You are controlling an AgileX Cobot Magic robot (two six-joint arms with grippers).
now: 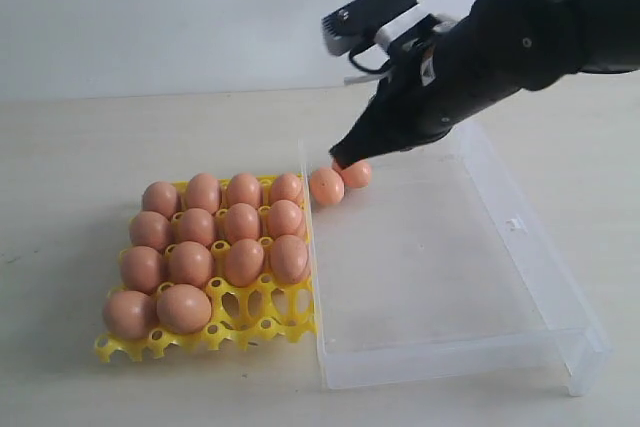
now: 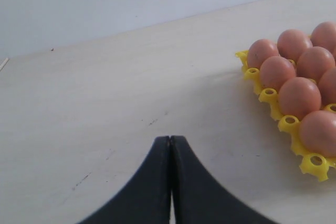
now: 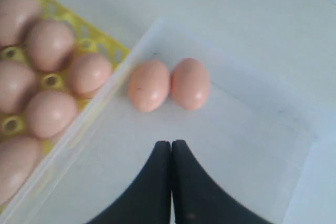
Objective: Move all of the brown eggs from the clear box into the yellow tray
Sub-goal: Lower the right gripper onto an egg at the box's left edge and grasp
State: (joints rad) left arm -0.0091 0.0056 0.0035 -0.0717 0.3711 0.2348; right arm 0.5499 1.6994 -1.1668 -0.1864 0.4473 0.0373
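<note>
Pale tabletop point(image 1: 100, 147): 14 brown eggs point(image 1: 243, 261) in yellow tray point(image 1: 255, 299), 2 in clear box point(image 1: 440, 359); left gripper point(image 2: 170, 139), right gripper point(image 3: 171, 143) pressed together

Your right arm point(image 1: 520, 37) comes in from the upper right of the exterior view and slopes down to the left, with its wrist camera point(image 1: 368, 13) riding on top. The right jaws are pressed flat together, fingers point(image 3: 152, 192) meeting along one seam with nothing between them. Your left jaws are closed the same way, fingers point(image 2: 147, 192) touching and empty.
</note>
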